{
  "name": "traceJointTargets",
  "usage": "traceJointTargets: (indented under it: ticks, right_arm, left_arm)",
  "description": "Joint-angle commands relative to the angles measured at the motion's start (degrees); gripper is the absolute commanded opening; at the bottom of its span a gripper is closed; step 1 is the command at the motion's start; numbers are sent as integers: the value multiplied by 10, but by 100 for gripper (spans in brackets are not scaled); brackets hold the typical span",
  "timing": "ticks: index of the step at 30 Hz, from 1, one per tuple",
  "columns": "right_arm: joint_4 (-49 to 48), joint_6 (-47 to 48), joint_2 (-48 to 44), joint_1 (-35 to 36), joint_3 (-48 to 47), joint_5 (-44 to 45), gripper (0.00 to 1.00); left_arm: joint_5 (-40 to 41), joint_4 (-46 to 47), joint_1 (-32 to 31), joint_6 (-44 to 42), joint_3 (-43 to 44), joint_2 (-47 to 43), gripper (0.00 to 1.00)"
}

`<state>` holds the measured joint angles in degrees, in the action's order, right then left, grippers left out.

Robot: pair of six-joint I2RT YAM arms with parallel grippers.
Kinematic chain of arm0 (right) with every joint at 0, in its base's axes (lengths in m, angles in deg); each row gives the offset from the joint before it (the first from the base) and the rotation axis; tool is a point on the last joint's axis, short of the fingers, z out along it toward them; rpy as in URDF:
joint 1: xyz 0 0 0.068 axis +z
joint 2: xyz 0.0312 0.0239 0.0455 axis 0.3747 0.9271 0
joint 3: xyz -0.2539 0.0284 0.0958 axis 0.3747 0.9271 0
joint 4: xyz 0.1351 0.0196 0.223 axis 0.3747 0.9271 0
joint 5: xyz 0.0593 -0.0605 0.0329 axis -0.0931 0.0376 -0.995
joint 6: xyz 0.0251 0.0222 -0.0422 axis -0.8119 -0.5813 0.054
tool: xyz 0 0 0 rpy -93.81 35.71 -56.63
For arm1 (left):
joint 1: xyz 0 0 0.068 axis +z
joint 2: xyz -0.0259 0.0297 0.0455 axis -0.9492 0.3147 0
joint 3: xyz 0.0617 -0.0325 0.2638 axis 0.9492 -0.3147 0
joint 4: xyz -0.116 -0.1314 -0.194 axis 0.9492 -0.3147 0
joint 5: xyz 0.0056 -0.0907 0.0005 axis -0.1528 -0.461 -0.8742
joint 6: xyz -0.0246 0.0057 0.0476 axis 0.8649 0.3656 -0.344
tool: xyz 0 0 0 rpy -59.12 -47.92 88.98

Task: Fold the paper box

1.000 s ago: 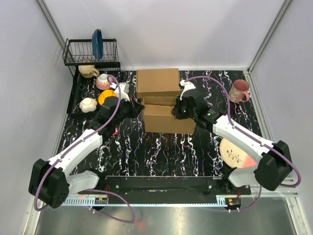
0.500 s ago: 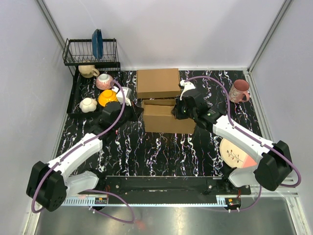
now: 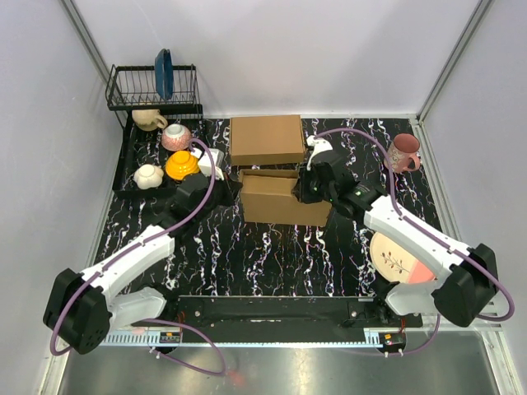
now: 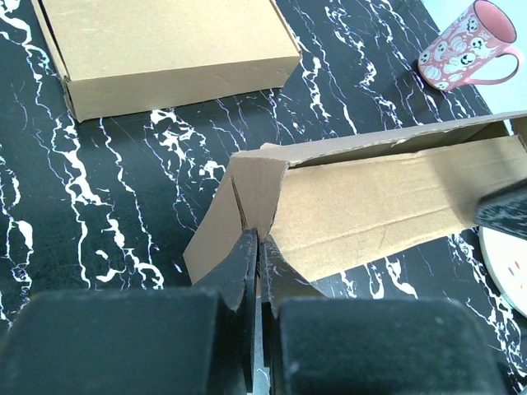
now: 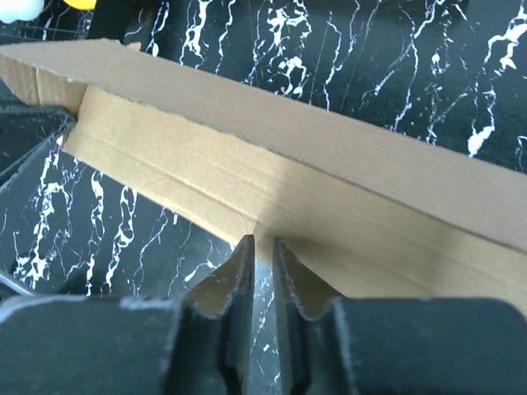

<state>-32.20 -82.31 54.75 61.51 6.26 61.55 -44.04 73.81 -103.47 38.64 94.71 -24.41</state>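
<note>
On the black marbled table (image 3: 247,255), the half-formed box (image 3: 276,204) lies mid-table between the two grippers. The left gripper (image 4: 257,240) is pressed together at the box's left end flap. The right gripper (image 5: 262,243) is parted by a slit over the long wall. The long wall is best held upright while the end flap is tucked in squarely, and the formed box (image 3: 265,138) behind is best avoided.

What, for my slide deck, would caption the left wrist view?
Shut left claw at a corner flap of the half-folded paper box; formed box and pink mug beyond.
</note>
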Motion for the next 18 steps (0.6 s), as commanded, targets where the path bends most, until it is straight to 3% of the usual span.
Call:
traceJointTargets:
  ticks: [1,4,12,18]
  right_arm:
    - [81,5,-43,7,-56,29,24]
    - [116,22,-69,7,-84,67,31]
    - [195,87,-101,7,-98,270,40]
    - [212,91,-92,7,-77,294,49]
  left_arm:
    - [22,-54,-2,-7,6,18,0]
    - [23,-60,-3,-5,10,25,0]
    - [26,-61,-7,-4,17,31,0]
    - [29,-69,-10,-11,23,32,0]
